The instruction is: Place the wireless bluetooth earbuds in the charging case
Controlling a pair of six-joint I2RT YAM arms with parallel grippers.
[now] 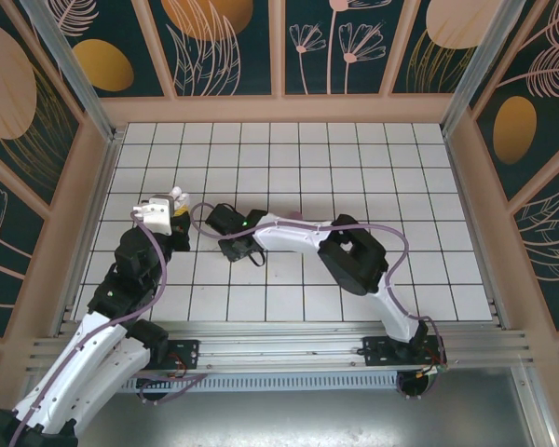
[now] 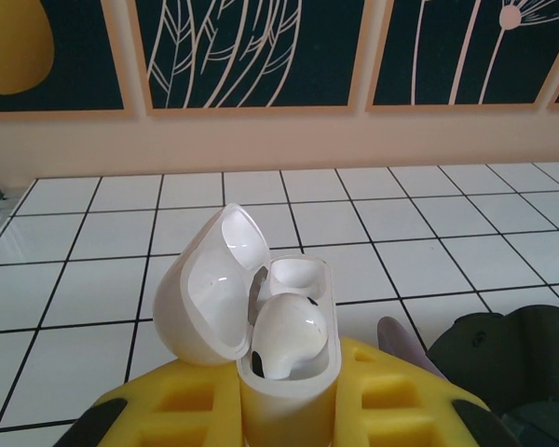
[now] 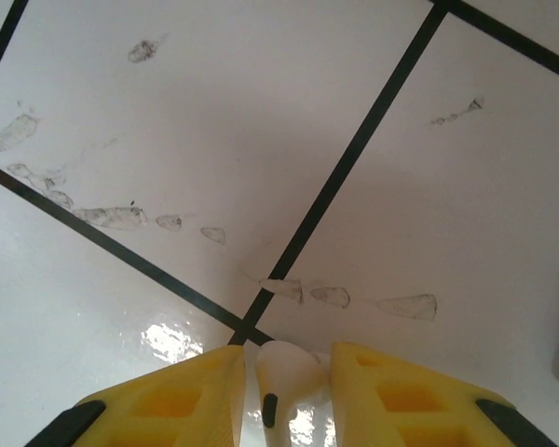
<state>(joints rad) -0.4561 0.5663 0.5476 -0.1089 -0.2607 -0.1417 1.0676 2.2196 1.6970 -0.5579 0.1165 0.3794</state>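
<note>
The left gripper (image 1: 170, 209) is seen from above clenched on the white charging case (image 1: 176, 197) over the left part of the tiled desk (image 1: 354, 168), with the right gripper (image 1: 235, 250) lowered towards the tiles nearby. In the left wrist view the case (image 2: 284, 410) is held upright between yellow fingers (image 2: 391, 400), its lid (image 2: 205, 298) swung open, and one white earbud (image 2: 289, 331) is seated in the nearer well. In the right wrist view a second white earbud (image 3: 284, 372) is between the right gripper's open fingers above a black grout line (image 3: 354, 158).

Top cam overhead; L wrist fwd, R down; shared tiles (image 1: 354, 168).
</note>
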